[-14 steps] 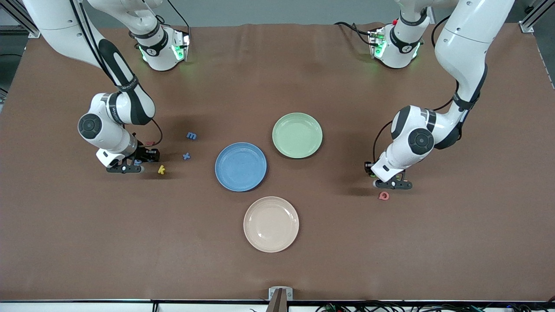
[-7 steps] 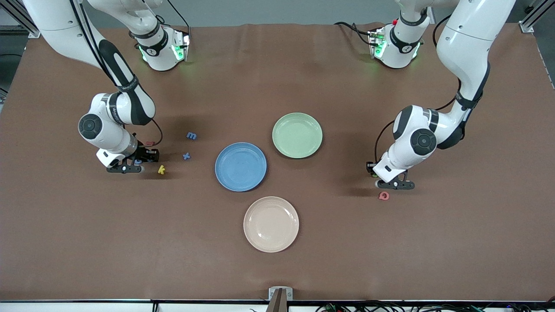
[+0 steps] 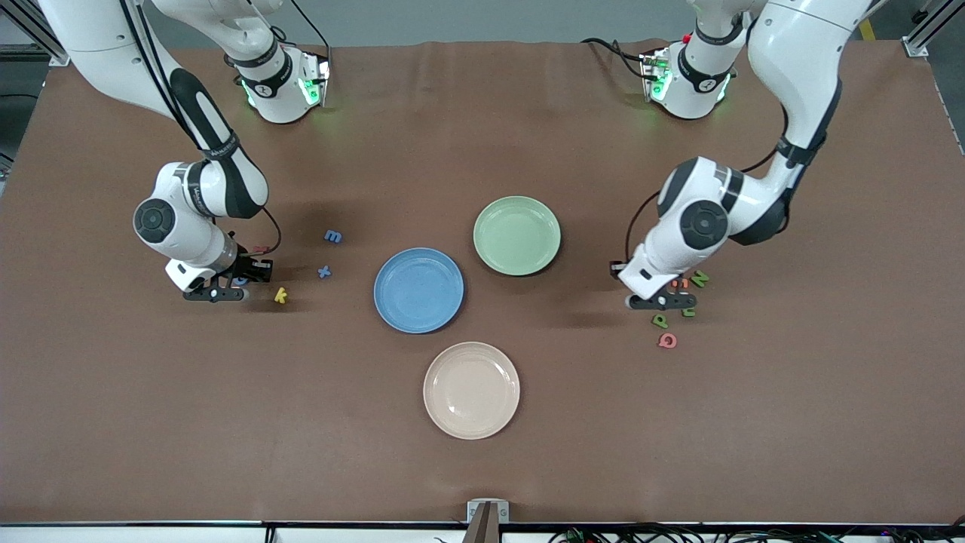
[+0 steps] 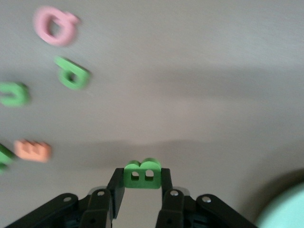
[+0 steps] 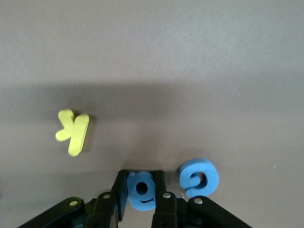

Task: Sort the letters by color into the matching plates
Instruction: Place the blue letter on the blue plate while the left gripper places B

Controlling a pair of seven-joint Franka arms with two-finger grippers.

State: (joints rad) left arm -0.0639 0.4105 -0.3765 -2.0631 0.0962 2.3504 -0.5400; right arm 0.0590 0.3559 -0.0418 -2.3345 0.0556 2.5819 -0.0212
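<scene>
The brown table [image 3: 482, 467] carries three plates near its middle, and the blue plate [image 3: 418, 290] serves as the landmark here. The green plate [image 3: 517, 234] sits just beside the blue plate, farther from the front camera and toward the left arm's end. The beige plate [image 3: 471, 390] lies near the blue plate, nearer to the front camera.

The left gripper [image 3: 663, 302] is off the blue plate toward the left arm's end of the table, raised above the tabletop, its fingers pinched on a green letter [image 4: 142, 173]. More small letters lie on the table below it: a green p [image 3: 660, 320], a pink one [image 3: 667, 340] and an orange one [image 4: 32, 150], with two more green ones [image 3: 700, 278] and [image 4: 14, 94] among them.

The right gripper [image 3: 217, 292] is down at the table, well apart from the blue plate toward the right arm's end, its fingers closed on a blue letter [image 5: 141, 190]. Another blue letter [image 5: 199, 177] lies just beside that one on the table. The yellow k [image 3: 280, 296] lies between the right gripper and the blue plate. A blue x [image 3: 324, 271] sits closer to the blue plate, and a blue m [image 3: 332, 237] lies near it, farther from the front camera.
</scene>
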